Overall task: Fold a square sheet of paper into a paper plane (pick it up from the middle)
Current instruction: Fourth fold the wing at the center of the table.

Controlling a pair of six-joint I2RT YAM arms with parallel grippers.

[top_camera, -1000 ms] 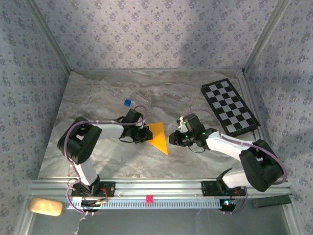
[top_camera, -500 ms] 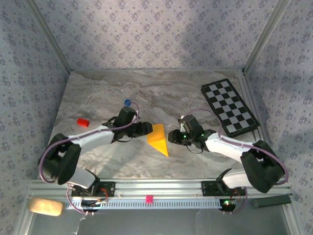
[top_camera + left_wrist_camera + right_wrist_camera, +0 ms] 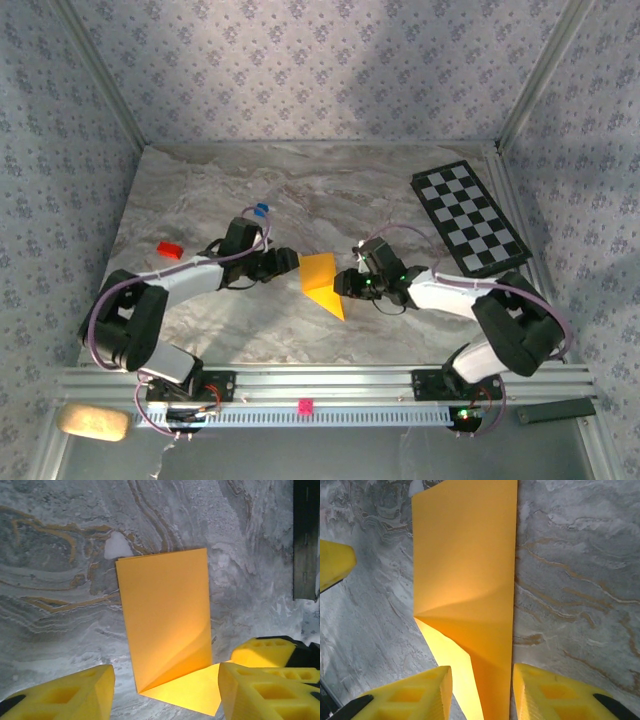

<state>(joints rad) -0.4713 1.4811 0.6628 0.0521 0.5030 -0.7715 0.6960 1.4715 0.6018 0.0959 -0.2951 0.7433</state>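
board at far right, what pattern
The board is black-and-white checkered, clearest from the top external view.

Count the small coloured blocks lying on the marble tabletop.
2: a blue cube just beyond the left arm, and a red block on that arm's outer side, towards the table's left edge. Others may be hidden under the arms.

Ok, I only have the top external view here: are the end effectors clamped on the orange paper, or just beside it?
Observer: In the left wrist view the left end effector is open, jaws apart, the folded paper's near end between them.
Operator: And the right?
Observer: The right end effector is open too, jaws either side of the paper's narrow end.
Operator: Fold lying flat?
Observer: No, one flap looks slightly lifted, showing a bright pocket.
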